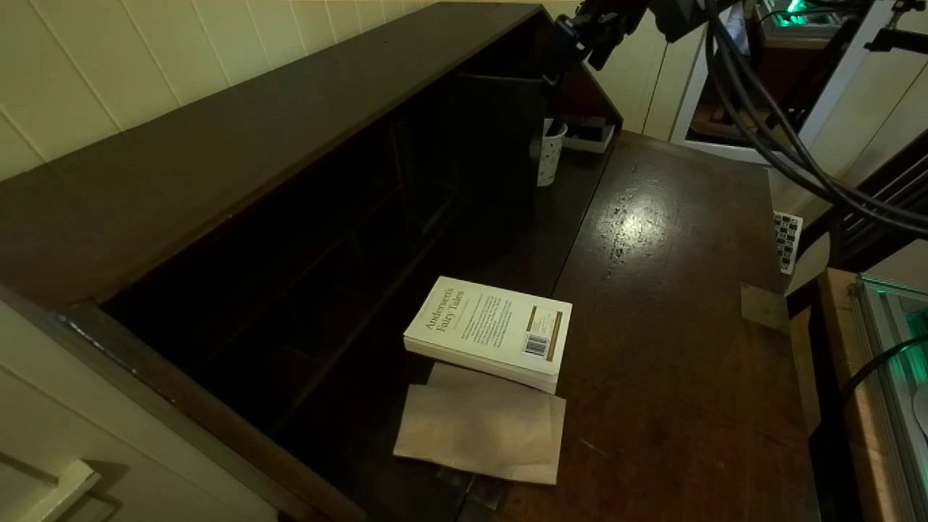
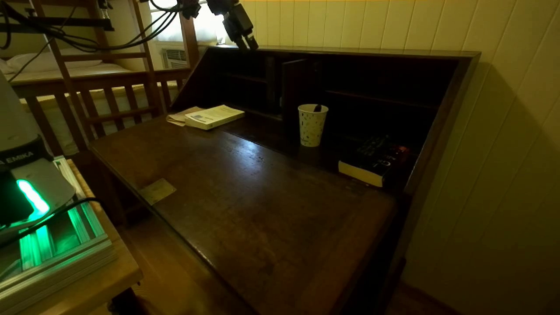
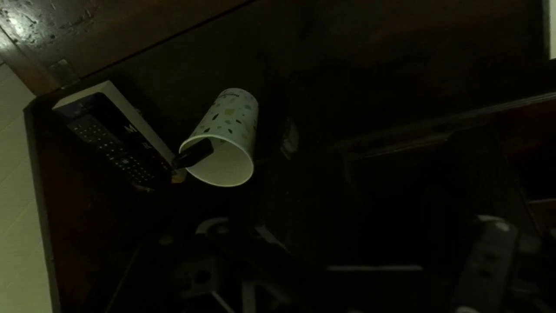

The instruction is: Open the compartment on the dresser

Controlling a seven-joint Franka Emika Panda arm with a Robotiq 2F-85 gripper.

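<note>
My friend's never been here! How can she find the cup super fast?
Start with the big brown dresser. On it, find the door sticking out and the black book lying flat; the cup stands between them. Unlike those two, it's white with speckles, and something dark pokes out of its top.

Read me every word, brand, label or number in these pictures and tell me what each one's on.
"Andersen's Fairy Tales": on the white book; its smaller print and barcode label are too small to read.
"A EMIKA": on the robot's base, cut off at the picture's left edge.
"M", apparently: on the dark book in the wrist view; its other lettering is too dim or blurred.
Patterned cup: print near its foot, too small to read.
</note>
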